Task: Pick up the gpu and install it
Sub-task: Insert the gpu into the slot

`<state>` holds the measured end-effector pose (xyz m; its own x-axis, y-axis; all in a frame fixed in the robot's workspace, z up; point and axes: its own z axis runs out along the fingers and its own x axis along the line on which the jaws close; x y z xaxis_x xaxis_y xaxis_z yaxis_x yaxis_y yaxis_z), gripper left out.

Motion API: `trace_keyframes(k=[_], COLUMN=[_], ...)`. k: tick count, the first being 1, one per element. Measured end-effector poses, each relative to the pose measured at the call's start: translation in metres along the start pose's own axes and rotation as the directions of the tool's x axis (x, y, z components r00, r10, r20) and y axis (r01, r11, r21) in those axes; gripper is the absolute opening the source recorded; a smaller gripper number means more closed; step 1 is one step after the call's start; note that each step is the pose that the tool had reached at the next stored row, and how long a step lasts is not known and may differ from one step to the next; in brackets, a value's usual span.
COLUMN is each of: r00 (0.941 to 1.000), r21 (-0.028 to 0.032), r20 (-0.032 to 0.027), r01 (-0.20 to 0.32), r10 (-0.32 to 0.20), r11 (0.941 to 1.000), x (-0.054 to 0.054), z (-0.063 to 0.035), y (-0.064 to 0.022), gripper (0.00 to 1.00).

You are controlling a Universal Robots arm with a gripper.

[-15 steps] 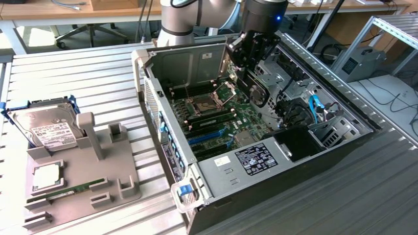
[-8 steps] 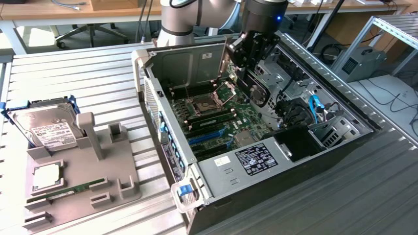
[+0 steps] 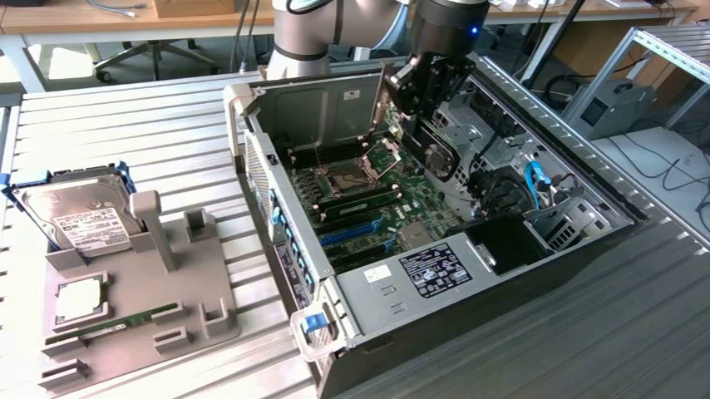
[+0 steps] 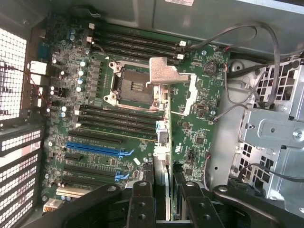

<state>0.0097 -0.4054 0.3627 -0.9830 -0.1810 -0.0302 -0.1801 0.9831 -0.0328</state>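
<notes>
Pinching the graphics card by its two faces with the gripper. Held upright over the open computer case, at two o'clock from the processor socket in the exterior view, above the green motherboard.

The gpu is clamped in the jaws, suspended on edge over the open computer case. Its black cooler and silver end bracket are visible.

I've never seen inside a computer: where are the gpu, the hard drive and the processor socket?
gpu [image 3: 441,156], exterior view, its black cooler face.
hard drive [image 3: 83,223], exterior view, its white label.
processor socket [image 4: 135,86], wrist view, its dark centre.
</notes>
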Motion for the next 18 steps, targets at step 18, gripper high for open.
trace_keyframes(k=[18], r00=[0.9988], r21=[-0.0013], r20=[0.0015], r01=[0.049], r10=[-0.049], r11=[0.9988], x=[0.0], z=[0.0], y=[0.0], gripper=[0.27])
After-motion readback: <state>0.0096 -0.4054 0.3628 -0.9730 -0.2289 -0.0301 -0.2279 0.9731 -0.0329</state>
